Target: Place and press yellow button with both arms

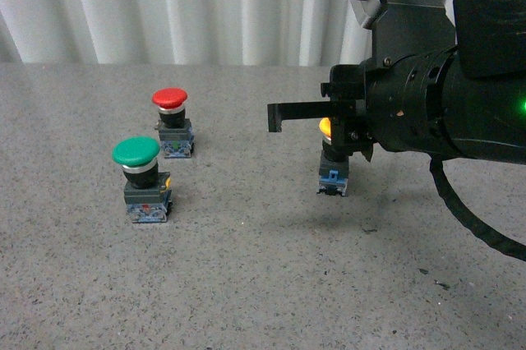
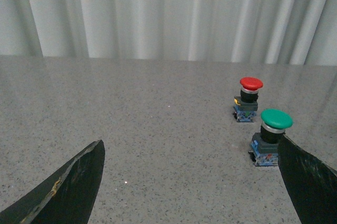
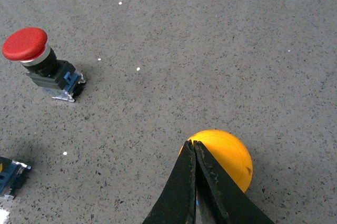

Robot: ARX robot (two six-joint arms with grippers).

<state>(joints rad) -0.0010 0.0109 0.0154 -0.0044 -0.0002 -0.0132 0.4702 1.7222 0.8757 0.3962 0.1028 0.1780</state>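
The yellow button (image 1: pixel 331 171) stands upright on the grey table at centre right, its yellow cap partly hidden behind my right arm. In the right wrist view my right gripper (image 3: pixel 190 145) is shut, fingers pressed together, with the tips over the edge of the yellow cap (image 3: pixel 227 155); whether they touch it I cannot tell. In the front view the right gripper (image 1: pixel 275 118) sticks out leftwards just above the button. My left gripper (image 2: pixel 192 182) is open and empty, low over bare table, with its fingers (image 2: pixel 79 182) wide apart. The left arm is out of the front view.
A green-capped button (image 1: pixel 136 151) and a red-capped button (image 1: pixel 169 98) stand at the left; both also show in the left wrist view, green (image 2: pixel 276 119) close to one left finger, red (image 2: pixel 251 83) beyond. A white curtain (image 1: pixel 181 5) backs the table.
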